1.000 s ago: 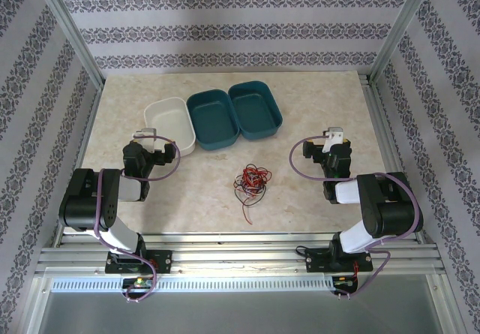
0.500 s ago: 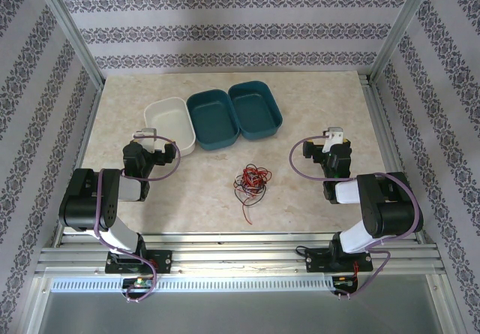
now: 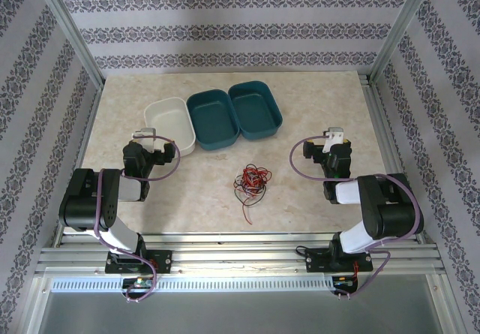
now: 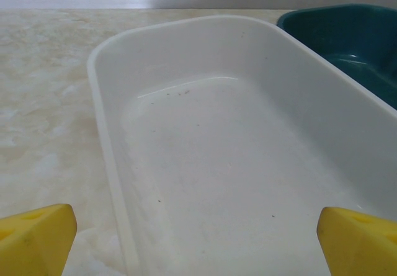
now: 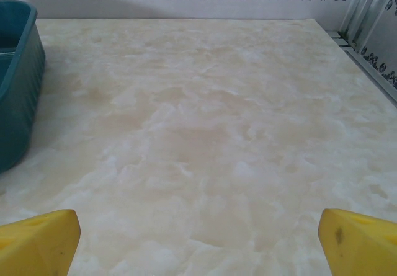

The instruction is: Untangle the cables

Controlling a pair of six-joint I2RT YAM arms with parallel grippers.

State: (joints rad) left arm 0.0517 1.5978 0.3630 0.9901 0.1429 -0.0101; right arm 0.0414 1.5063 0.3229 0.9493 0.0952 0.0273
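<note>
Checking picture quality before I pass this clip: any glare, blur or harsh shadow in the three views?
Top external: even, soft light; the cables are sharp, but their strands are too fine to separate. Left wrist: a thin glare streak on the white tray floor, left fingertips slightly soft. Right wrist: table evenly lit, right fingertips slightly soft.

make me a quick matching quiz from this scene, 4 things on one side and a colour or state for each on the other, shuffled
1 leftmost tray
2 cables
3 right gripper
4 rightmost tray

a teal
b tangled heap on the table
c open, holding nothing
d white

Pairs: 1-d, 2-b, 3-c, 4-a
</note>
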